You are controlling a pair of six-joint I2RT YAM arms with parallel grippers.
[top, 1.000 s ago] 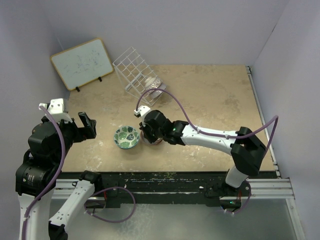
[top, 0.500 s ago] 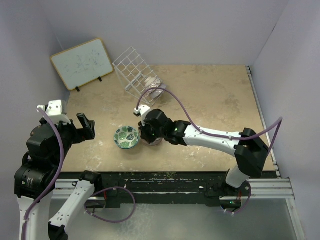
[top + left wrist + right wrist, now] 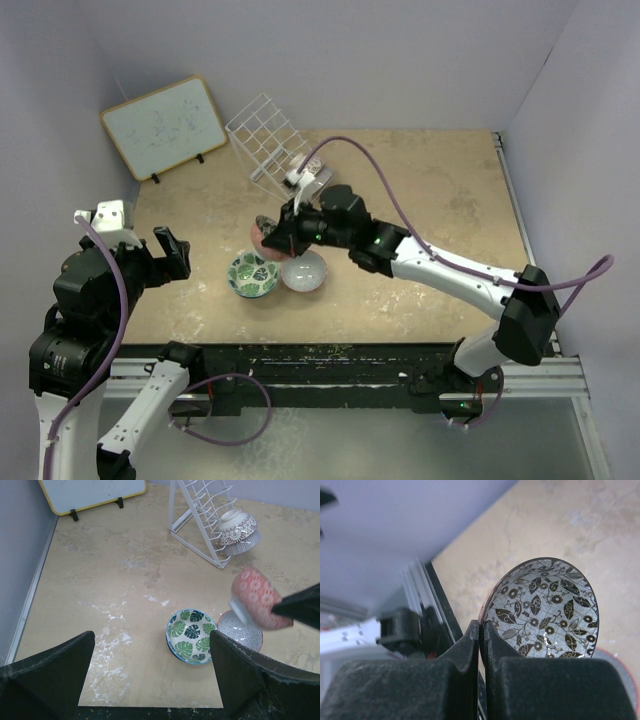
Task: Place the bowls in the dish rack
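Observation:
My right gripper (image 3: 281, 237) is shut on the rim of a bowl (image 3: 266, 234) with a red patterned outside and a dark leaf pattern inside (image 3: 545, 607). It holds the bowl tilted on edge above the table; in the right wrist view my right gripper (image 3: 481, 628) pinches its rim. A green leaf bowl (image 3: 253, 273) and a grey-patterned bowl with a red rim (image 3: 304, 270) sit side by side on the table below. The white wire dish rack (image 3: 264, 137) stands at the back, with two bowls (image 3: 234, 524) stacked at its right foot. My left gripper (image 3: 171, 252) is open and empty, left of the green bowl (image 3: 191, 636).
A wood-framed whiteboard (image 3: 164, 125) leans at the back left. Purple walls close in the left, back and right sides. The right arm's purple cable (image 3: 400, 205) arcs above the table. White dusty smears (image 3: 107, 632) mark the tabletop.

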